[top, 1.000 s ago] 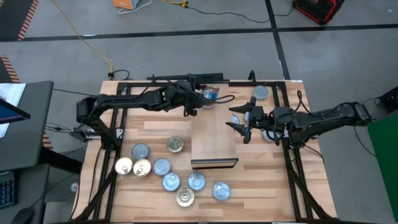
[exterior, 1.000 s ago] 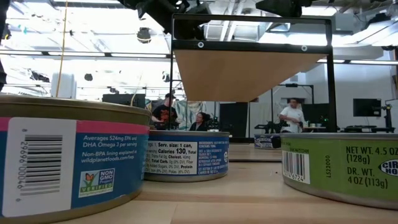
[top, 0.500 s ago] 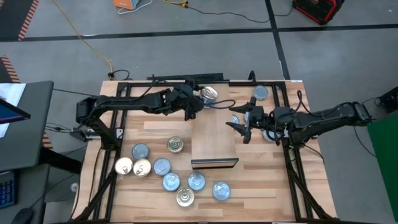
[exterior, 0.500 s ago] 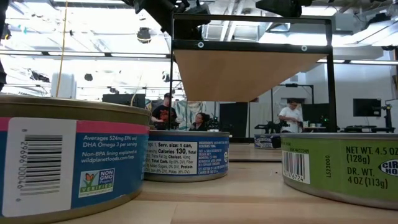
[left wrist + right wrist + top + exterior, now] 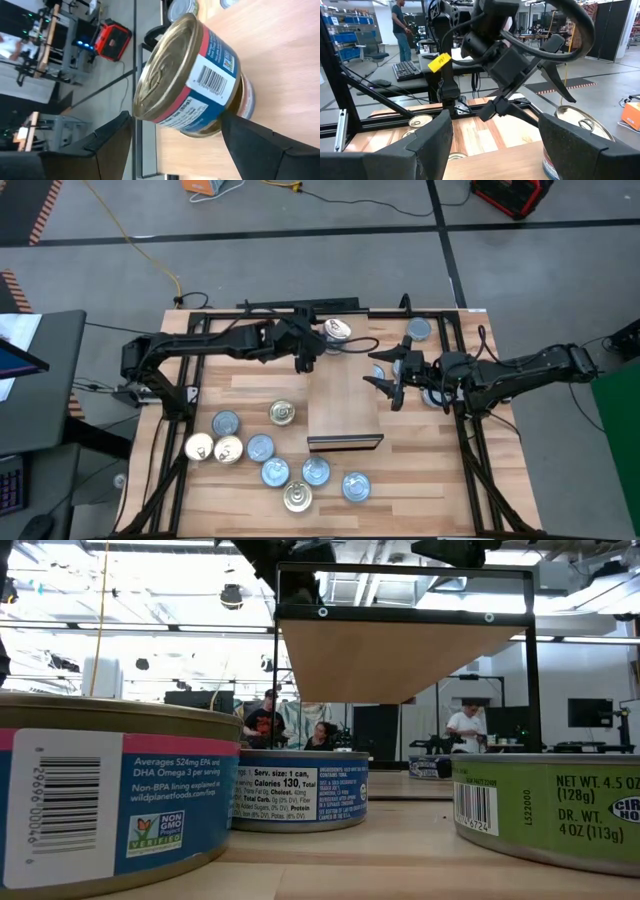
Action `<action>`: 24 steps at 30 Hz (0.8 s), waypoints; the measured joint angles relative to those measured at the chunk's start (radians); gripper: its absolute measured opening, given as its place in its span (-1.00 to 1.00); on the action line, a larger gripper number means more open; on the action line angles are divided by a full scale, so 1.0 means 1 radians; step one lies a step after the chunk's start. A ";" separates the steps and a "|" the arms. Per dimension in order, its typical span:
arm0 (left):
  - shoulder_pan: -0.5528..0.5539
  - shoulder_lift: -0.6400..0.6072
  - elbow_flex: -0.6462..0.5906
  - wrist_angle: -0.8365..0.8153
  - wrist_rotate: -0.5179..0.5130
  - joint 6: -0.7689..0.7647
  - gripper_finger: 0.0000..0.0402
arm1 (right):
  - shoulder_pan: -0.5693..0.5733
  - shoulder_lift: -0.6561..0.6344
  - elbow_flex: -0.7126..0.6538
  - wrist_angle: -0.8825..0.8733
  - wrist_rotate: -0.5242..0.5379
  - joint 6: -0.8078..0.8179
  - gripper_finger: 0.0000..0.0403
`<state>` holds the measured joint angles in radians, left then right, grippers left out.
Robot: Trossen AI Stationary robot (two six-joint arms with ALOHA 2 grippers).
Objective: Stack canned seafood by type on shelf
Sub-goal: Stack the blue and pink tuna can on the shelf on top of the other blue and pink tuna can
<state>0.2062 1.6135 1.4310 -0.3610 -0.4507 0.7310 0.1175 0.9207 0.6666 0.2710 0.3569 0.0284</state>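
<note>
The shelf (image 5: pixel 345 395) is a light-wood board with a dark front edge (image 5: pixel 345 442), raised on a black frame; the low view shows its underside (image 5: pixel 400 660). At its far left corner a tin with a silver-gold top (image 5: pixel 337 330) stands on another tin (image 5: pixel 246 102); the top tin fills the left wrist view (image 5: pixel 185 85). My left gripper (image 5: pixel 308 352) is open just left of this stack, its fingers (image 5: pixel 107 145) apart from the tin on either side. My right gripper (image 5: pixel 388 385) is open and empty at the shelf's right edge. Several blue-top and gold-top tins (image 5: pixel 260 447) lie on the tabletop at near left.
More tins lie by my right gripper (image 5: pixel 380 370) and at the far right (image 5: pixel 420 329). The black frame rails (image 5: pixel 465 430) run along the table's sides. In the low view, tins (image 5: pixel 100 800) stand close in front. People show in the room behind.
My left gripper has opened wider at the gold-top tin, leaving the tin on the stack at the shelf's far corner. The tin's top now shows uncovered.
</note>
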 joint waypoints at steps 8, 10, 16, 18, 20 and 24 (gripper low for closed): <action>-0.002 -0.001 0.027 -0.097 -0.007 -0.047 0.45 | 0.000 0.000 0.000 -0.001 0.000 0.000 0.58; -0.005 -0.011 0.027 -0.127 -0.007 -0.070 0.45 | 0.000 0.000 0.000 -0.005 0.000 0.000 0.58; -0.072 -0.088 0.028 -0.337 0.022 -0.232 0.45 | -0.001 0.000 0.000 -0.016 0.000 0.000 0.58; -0.093 -0.116 0.028 -0.436 0.060 -0.334 0.45 | -0.002 0.000 0.000 -0.012 0.000 0.000 0.58; -0.104 -0.139 0.025 -0.518 0.114 -0.451 0.45 | -0.002 0.000 0.000 -0.003 0.000 0.008 0.58; -0.106 -0.194 -0.041 -0.587 0.223 -0.658 0.45 | -0.001 0.000 0.001 0.003 0.000 0.034 0.58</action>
<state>0.1004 1.4199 1.3902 -0.9480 -0.2279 0.0733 0.1162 0.9205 0.6674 0.2737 0.3569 0.0621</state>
